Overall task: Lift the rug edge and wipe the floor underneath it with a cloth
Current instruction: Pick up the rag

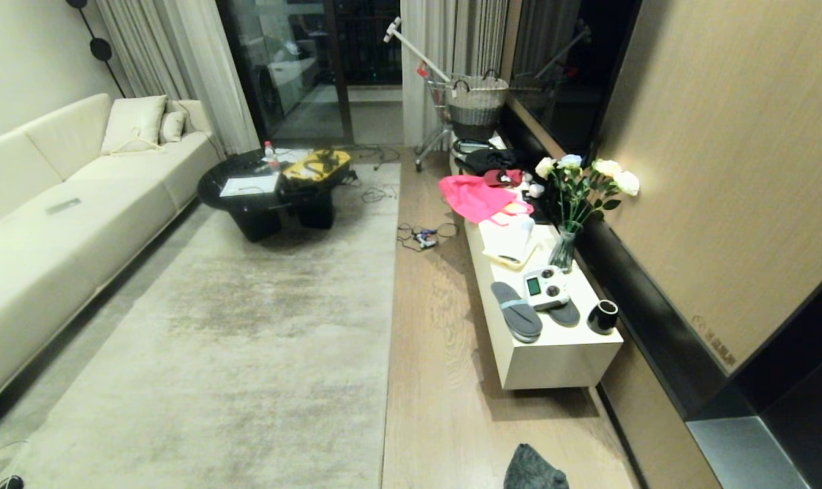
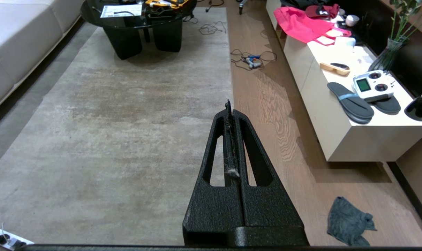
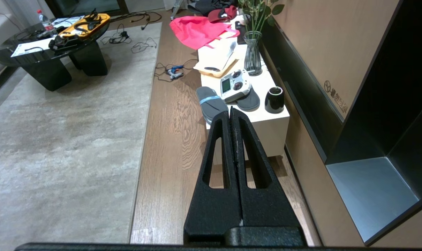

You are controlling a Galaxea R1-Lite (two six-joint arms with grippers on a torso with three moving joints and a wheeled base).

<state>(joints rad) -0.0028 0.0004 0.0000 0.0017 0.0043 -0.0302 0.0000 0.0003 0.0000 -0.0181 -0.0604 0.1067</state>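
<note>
1. The floor (image 1: 438, 339) is bare brown wood. It shows as a long strip between the rug and the low white counter (image 1: 554, 360).
2. The rug (image 1: 248, 326) is big and pale, and it lies flat. Its long right edge runs straight along the wood strip. No part is lifted, so the wood under that edge is hidden, which is why it has to be picked up first.
3. The counter stands along the wall. Dark slippers (image 1: 517, 312) lie near its front end, a pink bag (image 1: 475, 197) hangs over its far end, and flowers (image 1: 581, 183) stand along its wall edge. None of these are for wiping.
4. The cloth (image 2: 348, 221) is a small dark lump on the wood, near the front corner of the counter and well apart from the rug edge. It waits there to be picked up.
5. The left pincer (image 2: 229, 104) is closed tight and holds nothing. It hangs over the rug's right edge, probably ready to lift it.
6. The right pincer (image 3: 231, 111) is closed tight and empty too, out over the wood strip on the cloth's side.
</note>
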